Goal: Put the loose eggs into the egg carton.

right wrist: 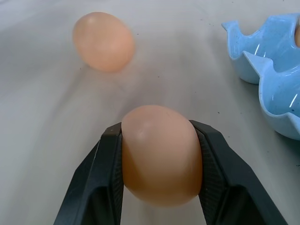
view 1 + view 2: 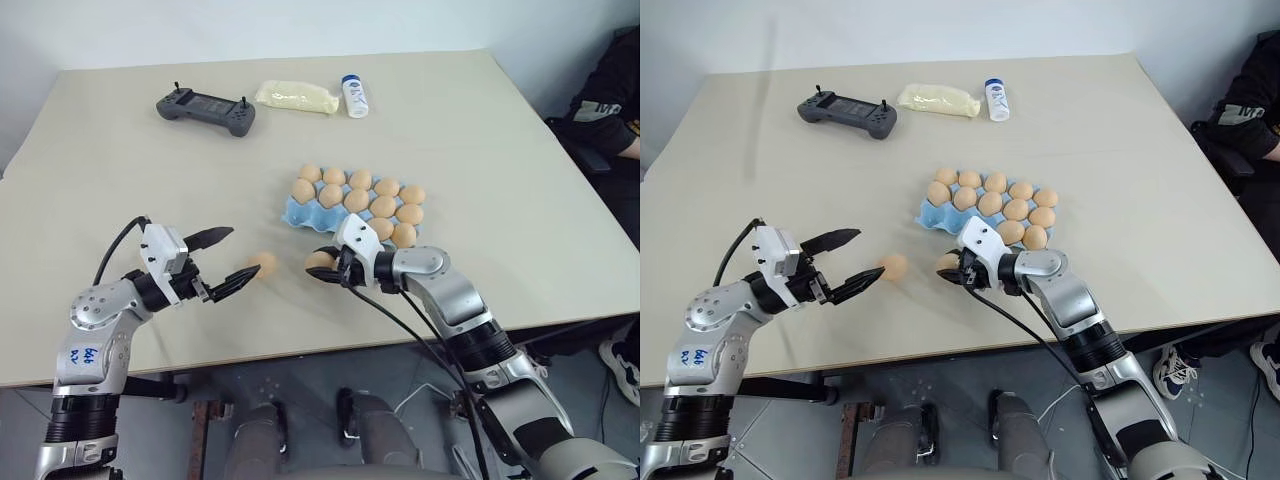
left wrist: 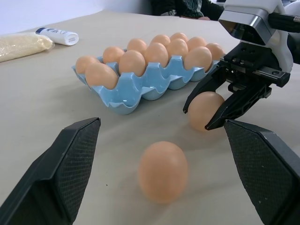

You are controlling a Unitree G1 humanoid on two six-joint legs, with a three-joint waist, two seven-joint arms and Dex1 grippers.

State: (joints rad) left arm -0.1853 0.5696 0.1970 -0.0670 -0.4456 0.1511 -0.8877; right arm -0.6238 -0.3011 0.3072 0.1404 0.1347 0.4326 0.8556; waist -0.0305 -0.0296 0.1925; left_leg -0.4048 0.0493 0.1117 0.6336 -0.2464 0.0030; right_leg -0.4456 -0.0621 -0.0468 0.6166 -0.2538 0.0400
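Note:
The light blue egg carton (image 2: 297, 213) lies mid-table holding several eggs, with bare pockets (image 1: 281, 89) at its near left end. My right gripper (image 2: 322, 268) is shut on one loose egg (image 1: 161, 154), which sits low at the table just in front of that end. A second loose egg (image 2: 264, 263) rests on the table to its left. My left gripper (image 2: 241, 252) stands open, level, with that egg just beyond its fingertips (image 3: 75, 154) and nothing between them.
A dark grey controller (image 2: 205, 108), a pale yellow packet (image 2: 297, 96) and a small white bottle (image 2: 354, 96) lie along the far side. A person (image 2: 612, 95) sits past the table's right edge. The table's near edge runs just below both grippers.

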